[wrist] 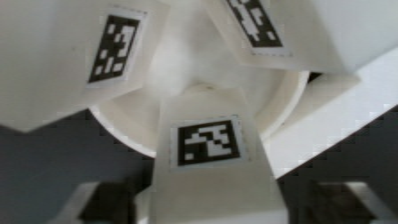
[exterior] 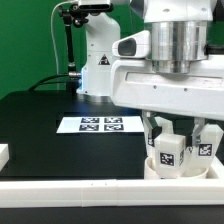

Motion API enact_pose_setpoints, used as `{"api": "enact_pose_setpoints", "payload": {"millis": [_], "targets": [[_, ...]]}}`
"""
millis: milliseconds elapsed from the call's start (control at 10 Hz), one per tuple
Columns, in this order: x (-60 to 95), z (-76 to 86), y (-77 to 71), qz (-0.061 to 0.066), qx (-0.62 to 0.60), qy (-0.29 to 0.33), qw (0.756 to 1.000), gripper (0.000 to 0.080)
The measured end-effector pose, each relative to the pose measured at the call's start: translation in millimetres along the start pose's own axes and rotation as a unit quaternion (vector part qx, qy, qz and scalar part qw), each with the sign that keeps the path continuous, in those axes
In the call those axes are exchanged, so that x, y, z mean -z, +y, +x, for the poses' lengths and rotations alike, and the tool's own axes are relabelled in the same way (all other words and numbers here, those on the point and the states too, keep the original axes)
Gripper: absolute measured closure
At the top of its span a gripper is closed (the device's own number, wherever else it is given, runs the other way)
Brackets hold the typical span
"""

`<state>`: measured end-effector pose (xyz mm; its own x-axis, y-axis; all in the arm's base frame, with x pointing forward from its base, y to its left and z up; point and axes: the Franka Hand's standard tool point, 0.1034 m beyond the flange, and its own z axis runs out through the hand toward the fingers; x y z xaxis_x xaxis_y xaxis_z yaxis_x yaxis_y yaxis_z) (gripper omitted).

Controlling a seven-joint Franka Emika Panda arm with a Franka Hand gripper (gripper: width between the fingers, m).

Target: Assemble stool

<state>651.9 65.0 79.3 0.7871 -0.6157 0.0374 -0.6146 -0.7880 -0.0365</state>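
The stool's round white seat [exterior: 158,168] lies by the front rail at the exterior view's right, with three tagged legs standing on it. In the wrist view the seat [wrist: 121,128] shows behind the legs: one leg [wrist: 208,150] is nearest, and the other two [wrist: 107,60] [wrist: 267,30] lean outward beyond it. My gripper [exterior: 172,138] hangs straight over the seat. Seen from the wrist, the gripper [wrist: 214,205] stands open astride the nearest leg. A dark gap shows between the leg and each of the fingers [wrist: 93,203].
The marker board [exterior: 100,124] lies flat on the black table behind the seat. A long white rail [exterior: 80,190] runs along the front edge, and a short white piece [exterior: 3,153] sits at the exterior view's left. The arm's white base [exterior: 95,60] stands at the back.
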Motion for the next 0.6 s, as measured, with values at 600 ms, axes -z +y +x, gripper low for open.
{"api": "enact_pose_setpoints", "payload": {"millis": [600], "targets": [[22.2,-1.2,3.6,-0.002,0.011,-0.012,1.000,0.0150]]}}
